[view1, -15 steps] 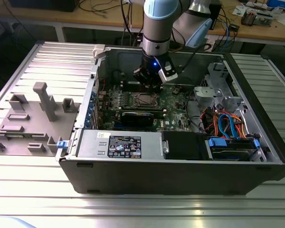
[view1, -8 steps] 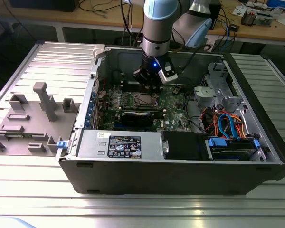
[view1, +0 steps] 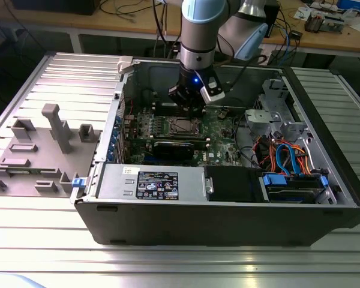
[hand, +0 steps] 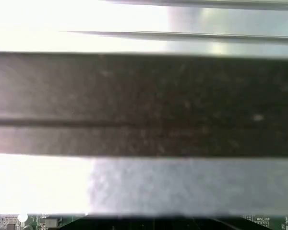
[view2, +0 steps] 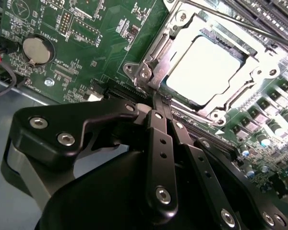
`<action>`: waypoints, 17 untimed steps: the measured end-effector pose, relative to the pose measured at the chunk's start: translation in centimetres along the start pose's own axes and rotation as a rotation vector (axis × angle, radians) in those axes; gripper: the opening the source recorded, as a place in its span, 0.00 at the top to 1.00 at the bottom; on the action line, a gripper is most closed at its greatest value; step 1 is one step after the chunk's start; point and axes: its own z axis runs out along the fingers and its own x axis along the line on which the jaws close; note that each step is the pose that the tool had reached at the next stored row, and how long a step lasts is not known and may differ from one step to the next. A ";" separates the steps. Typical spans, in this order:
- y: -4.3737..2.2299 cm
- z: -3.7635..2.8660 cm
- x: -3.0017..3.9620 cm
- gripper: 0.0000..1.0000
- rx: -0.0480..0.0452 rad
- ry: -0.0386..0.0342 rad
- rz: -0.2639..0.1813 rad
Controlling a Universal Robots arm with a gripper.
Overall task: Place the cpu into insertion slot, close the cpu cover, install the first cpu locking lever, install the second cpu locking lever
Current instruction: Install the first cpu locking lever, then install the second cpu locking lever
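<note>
In the exterior view we see the end effector (view1: 192, 101) lowered into the open computer case (view1: 228, 222) on the table (view1: 168, 264), just above the insertion slot (view1: 183, 126). The second wrist view adds what that misses: the cpu (view2: 206, 69) seated in the slot, the cpu cover (view2: 259, 67) apparently down around it, and the fingers (view2: 159, 139) pinched together, empty, at the socket's corner by a locking lever (view2: 240, 26).

The arm (view1: 199, 30) comes down near-vertically in the exterior view, wrist pointing downward with a blue light lit on it. Its black pincer (view2: 156, 98) has its fingers (view2: 159, 139) drawn together, tips meeting in the second wrist view.
</note>
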 end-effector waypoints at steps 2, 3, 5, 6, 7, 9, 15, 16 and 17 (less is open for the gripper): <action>0.01 -0.12 -0.01 0.89 0.0006 -0.0001 0.000; -0.02 -0.12 0.00 0.89 0.0012 0.0000 0.000; -0.19 -0.09 0.01 0.89 0.0020 0.0000 0.000; -0.19 -0.09 0.01 0.89 0.0021 0.0000 0.000; -0.19 -0.10 0.00 0.89 0.0021 0.0001 0.000; -0.22 -0.10 0.00 0.89 0.0021 0.0000 0.000; -0.23 -0.10 0.00 0.89 0.0021 0.0000 0.000; -0.23 -0.10 0.00 0.89 0.0021 0.0000 0.000; -0.24 -0.10 0.00 0.89 0.0022 0.0000 0.000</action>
